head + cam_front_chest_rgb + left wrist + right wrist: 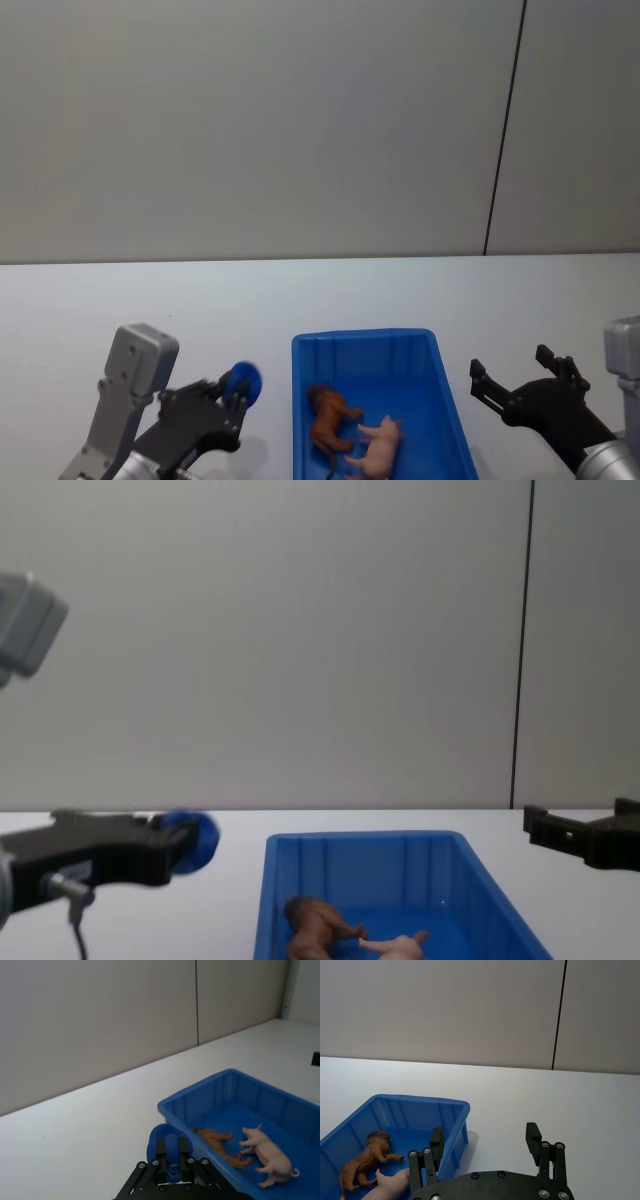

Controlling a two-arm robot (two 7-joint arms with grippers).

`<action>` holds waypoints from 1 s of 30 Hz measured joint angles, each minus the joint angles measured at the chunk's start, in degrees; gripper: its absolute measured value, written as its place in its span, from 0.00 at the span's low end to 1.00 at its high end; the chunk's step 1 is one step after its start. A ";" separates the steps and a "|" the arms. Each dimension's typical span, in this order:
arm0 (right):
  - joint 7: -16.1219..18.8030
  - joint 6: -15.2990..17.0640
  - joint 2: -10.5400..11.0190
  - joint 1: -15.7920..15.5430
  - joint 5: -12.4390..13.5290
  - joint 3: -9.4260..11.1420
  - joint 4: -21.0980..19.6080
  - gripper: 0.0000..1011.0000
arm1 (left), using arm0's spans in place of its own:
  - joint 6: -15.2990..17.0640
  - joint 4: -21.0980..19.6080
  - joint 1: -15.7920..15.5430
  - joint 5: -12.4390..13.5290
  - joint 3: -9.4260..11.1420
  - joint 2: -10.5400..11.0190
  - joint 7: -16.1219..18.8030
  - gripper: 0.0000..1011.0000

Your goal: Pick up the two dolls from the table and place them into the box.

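White table [150,300]: 2 dolls [355,432] inside box [450,400]; right end effector [510,380] wide, left end effector [240,388] closed.

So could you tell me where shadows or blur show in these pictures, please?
Head view: the left gripper casts a faint shadow on the table. Right wrist view: a soft shadow lies beside the box. Chest view: the blue object in the left gripper looks blurred.

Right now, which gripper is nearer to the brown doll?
Left. The left gripper hovers just outside the box's left wall, close to the brown doll. The right gripper is open beyond the right wall, with the pink doll lying between.
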 joint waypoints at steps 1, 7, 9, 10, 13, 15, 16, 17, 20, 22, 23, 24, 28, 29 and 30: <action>0.00 0.00 0.00 0.00 0.00 0.00 0.00 0.99 | -0.25 -0.04 -0.25 0.05 -0.02 -0.15 -0.42 0.14; 0.00 0.00 0.00 0.00 0.00 0.00 0.00 0.99 | -2.22 -0.11 -2.01 0.18 -0.07 -1.20 -4.58 0.10; 0.00 0.00 0.00 0.00 0.00 0.00 0.00 0.99 | -2.59 -0.04 -2.47 0.17 -0.07 -1.48 -5.65 0.10; 0.00 0.00 0.00 0.00 0.00 0.00 0.00 0.99 | -2.99 0.11 -3.03 0.17 -0.04 -1.87 -6.77 0.09; 0.00 0.00 0.00 0.00 0.00 0.00 0.00 0.99 | -3.70 0.48 -3.96 0.14 0.11 -2.58 -8.97 0.14; 0.00 0.00 0.00 0.00 0.00 0.00 0.00 0.99 | -4.24 0.89 -4.78 -0.03 0.26 -3.17 -10.92 0.17; 0.00 0.00 0.00 0.00 0.00 0.00 0.00 0.99 | -4.24 0.89 -4.78 -0.03 0.26 -3.17 -10.92 0.20; 0.00 0.00 0.00 0.00 0.00 0.00 0.00 0.99 | -4.56 1.18 -5.27 -0.12 0.36 -3.55 -12.31 0.22; 0.00 0.00 0.00 0.00 0.00 0.00 0.00 0.99 | -5.10 1.86 -6.40 -0.36 0.61 -4.39 -14.68 0.33; 0.00 0.00 0.00 0.00 0.00 0.00 0.00 0.99 | -5.54 2.47 -7.26 -0.57 0.83 -5.07 -16.73 0.41; 0.00 0.00 0.00 0.00 0.00 0.00 0.00 0.99 | -5.66 2.66 -7.52 -0.62 0.90 -5.27 -17.35 0.43; 0.00 0.00 0.00 0.00 0.00 0.00 0.00 0.99 | -5.79 2.85 -7.78 -0.68 0.97 -5.49 -17.96 0.48; 0.00 0.00 0.00 0.00 0.00 0.00 0.00 0.99 | -6.39 3.87 -9.11 -0.99 1.36 -6.61 -20.93 0.57; 0.00 0.00 0.00 0.00 0.00 0.00 0.00 0.99 | -6.56 4.16 -9.50 -1.06 1.49 -6.94 -21.81 0.63; 0.00 0.00 0.00 0.00 0.00 0.00 0.00 0.99 | -6.72 4.47 -9.94 -1.16 1.61 -7.30 -22.61 0.68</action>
